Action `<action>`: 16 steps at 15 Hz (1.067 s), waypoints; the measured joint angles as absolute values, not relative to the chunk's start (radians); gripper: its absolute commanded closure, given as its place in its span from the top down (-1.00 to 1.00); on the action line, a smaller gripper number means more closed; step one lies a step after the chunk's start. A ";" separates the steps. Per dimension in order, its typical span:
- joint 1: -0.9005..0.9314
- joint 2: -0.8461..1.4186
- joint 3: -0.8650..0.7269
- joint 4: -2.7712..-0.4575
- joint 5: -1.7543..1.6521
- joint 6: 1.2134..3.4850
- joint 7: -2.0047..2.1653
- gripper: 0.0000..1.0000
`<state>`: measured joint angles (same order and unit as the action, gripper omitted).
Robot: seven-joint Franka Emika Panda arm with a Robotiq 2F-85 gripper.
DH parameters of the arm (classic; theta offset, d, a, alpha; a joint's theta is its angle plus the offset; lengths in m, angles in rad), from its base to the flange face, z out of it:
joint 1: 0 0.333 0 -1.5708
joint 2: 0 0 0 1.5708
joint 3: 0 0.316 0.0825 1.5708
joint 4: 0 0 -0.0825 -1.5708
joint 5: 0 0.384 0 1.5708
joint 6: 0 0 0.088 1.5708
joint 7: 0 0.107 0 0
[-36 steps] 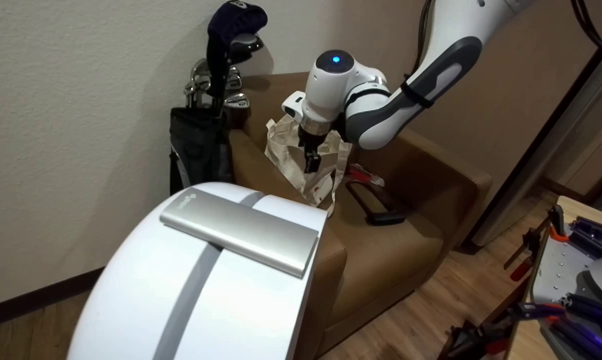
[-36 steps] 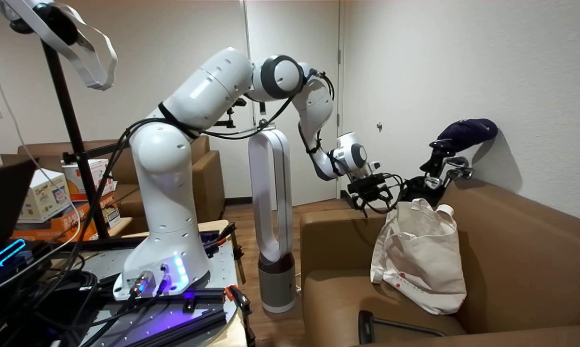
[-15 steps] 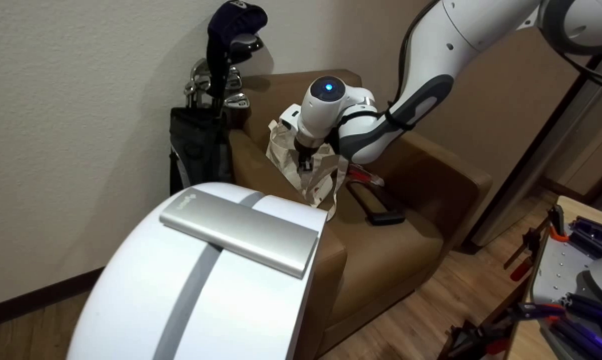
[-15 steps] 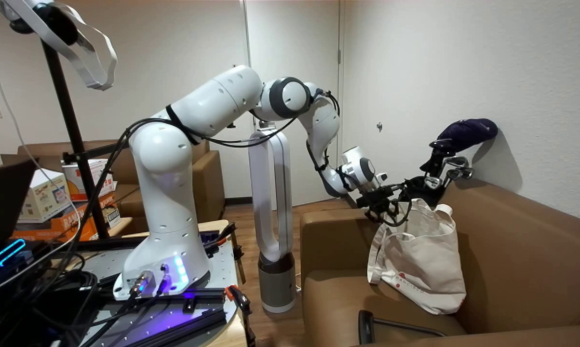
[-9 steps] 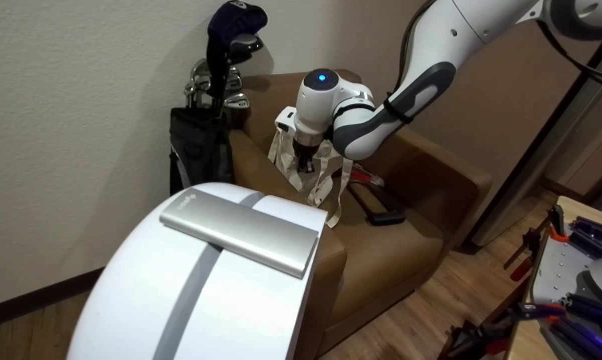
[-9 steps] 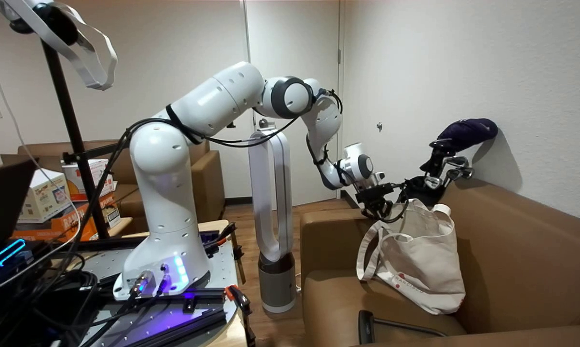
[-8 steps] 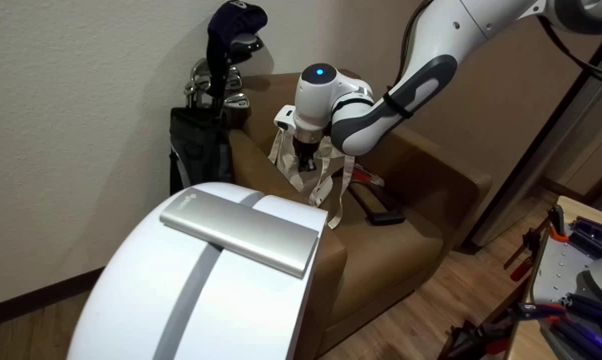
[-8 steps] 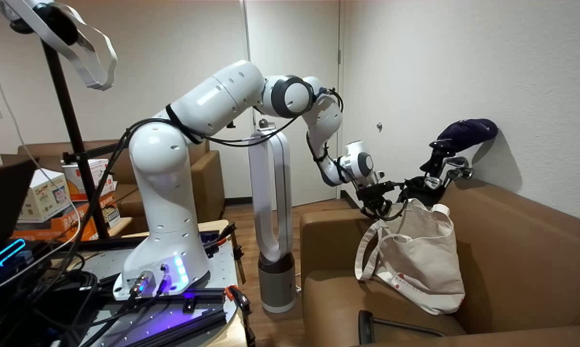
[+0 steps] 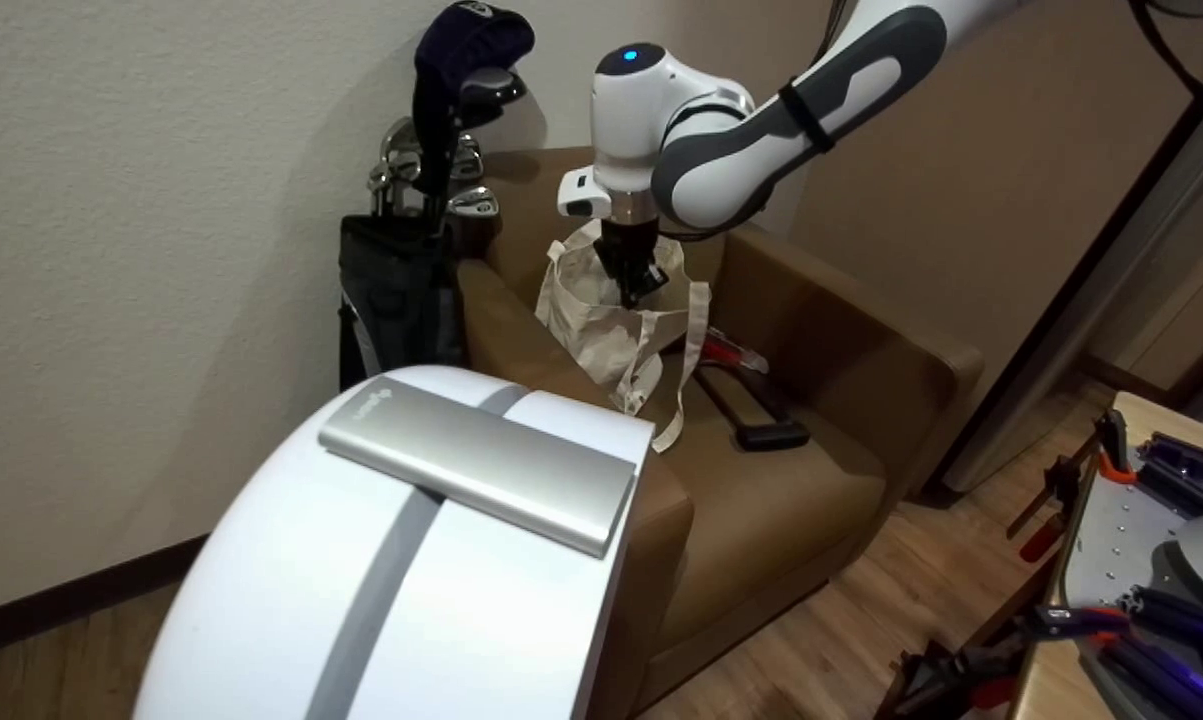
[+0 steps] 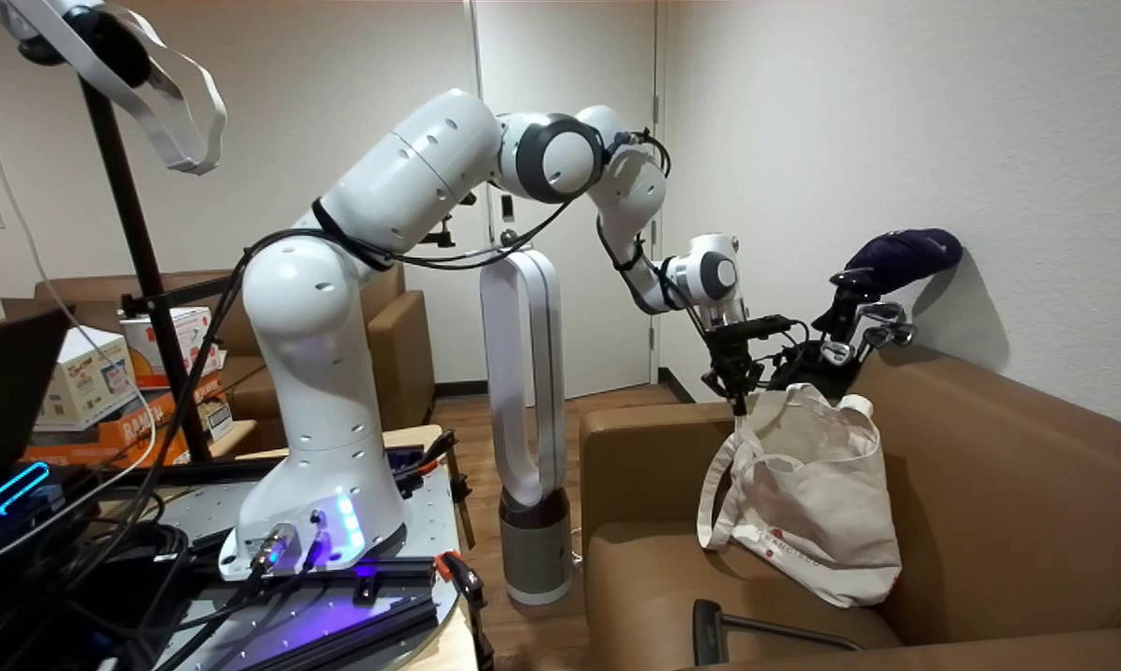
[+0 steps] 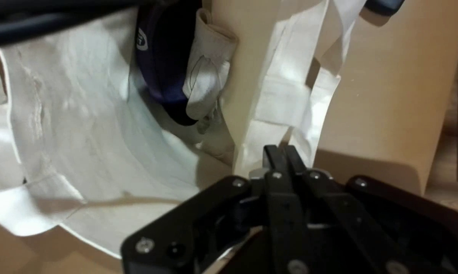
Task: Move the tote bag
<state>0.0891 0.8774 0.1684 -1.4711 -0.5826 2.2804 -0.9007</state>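
- The claw (image 11: 281, 148) is higher than a moment ago, its tips now close by the rim of the tote bag (image 10: 816, 503).
- The bag's body has barely shifted with that rise: it sits on the surface (image 10: 649, 578), a brown sofa seat, by the backrest (image 10: 998, 466) and an armrest (image 10: 649, 471), mouth gaping.
- The claw is narrow, its two fingers nearly together, with pale cloth right beyond the tips; from these angles I cannot tell whether any is pinched.
- For the task, I take this as a grasp under test, the move itself yet to be done. If cloth is caught, a slow lift should draw the rim up; if not, the claw must spread and come down again.
- A strap (image 9: 698, 315) hangs in a loose loop outside the bag and looks the easiest part to catch.
- Near the bag, a black U-shaped object (image 9: 771, 437) and a red item (image 9: 723, 349) lie on the surface; the strap could snag there in a drag.
- Golf clubs (image 9: 474, 202) stand just past the armrest and a tower fan (image 10: 534, 550) near it, so a clear lift should come before any sideways swing.
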 measured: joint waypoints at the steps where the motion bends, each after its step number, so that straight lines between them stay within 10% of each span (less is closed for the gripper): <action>1: 0.089 0.870 0.168 -1.471 -0.572 2.250 -0.960 -0.86; 2: 0.089 0.865 0.168 -1.471 -0.561 2.221 -1.019 -0.85; 3: 0.089 0.863 0.167 -1.470 -0.555 2.193 -1.072 -0.35; 6: 0.097 0.862 0.163 -1.461 -0.522 2.086 -1.154 -0.60; 8: 0.101 0.862 0.162 -1.455 -0.505 2.071 -1.154 -0.34; 9: 0.101 0.862 0.162 -1.454 -0.504 2.071 -1.154 0.20; 16: 0.110 0.879 0.135 -1.454 -0.433 2.201 -1.009 0.91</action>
